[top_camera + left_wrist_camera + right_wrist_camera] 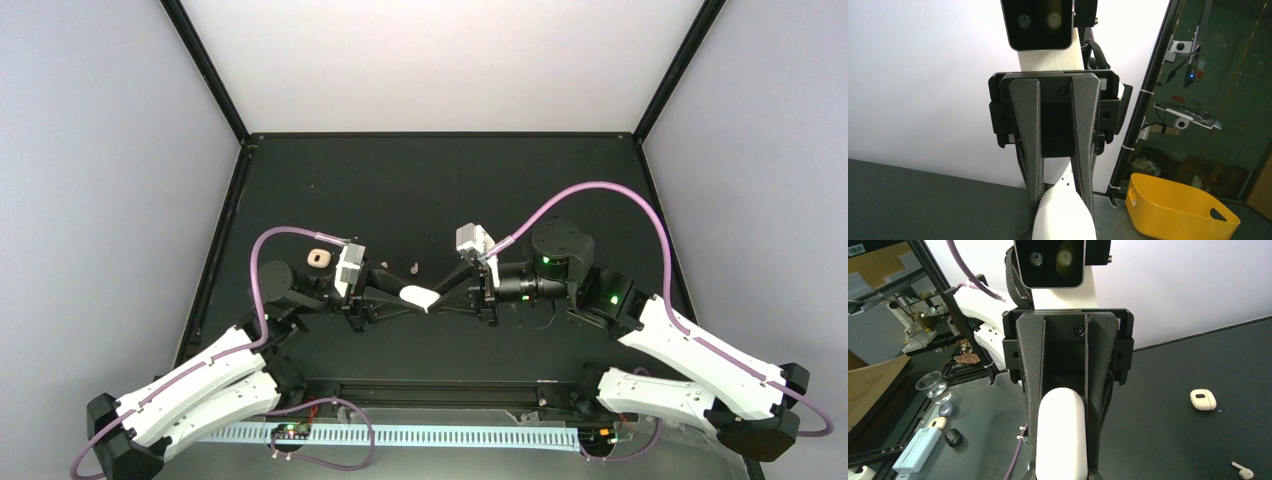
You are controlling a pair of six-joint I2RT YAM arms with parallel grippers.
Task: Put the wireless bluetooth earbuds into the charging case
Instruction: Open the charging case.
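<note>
The white charging case (420, 297) hangs above the table's middle, gripped from both ends. My left gripper (408, 296) and right gripper (433, 298) face each other, both shut on it. The right wrist view shows the right gripper's fingers (1032, 390) pressed on the case's sides (1060, 435). The left wrist view shows the left gripper's fingers (1029, 145) clamping the case (1063, 215). I cannot tell whether its lid is open. Two tiny earbuds (413, 267) lie on the mat just behind the grippers. One white bud (1243, 471) shows in the right wrist view.
A beige charging case (318, 258) lies on the black mat behind the left gripper; it also shows in the right wrist view (1203, 399). A yellow tub (1178, 205) and small clutter (923, 440) sit outside the table frame.
</note>
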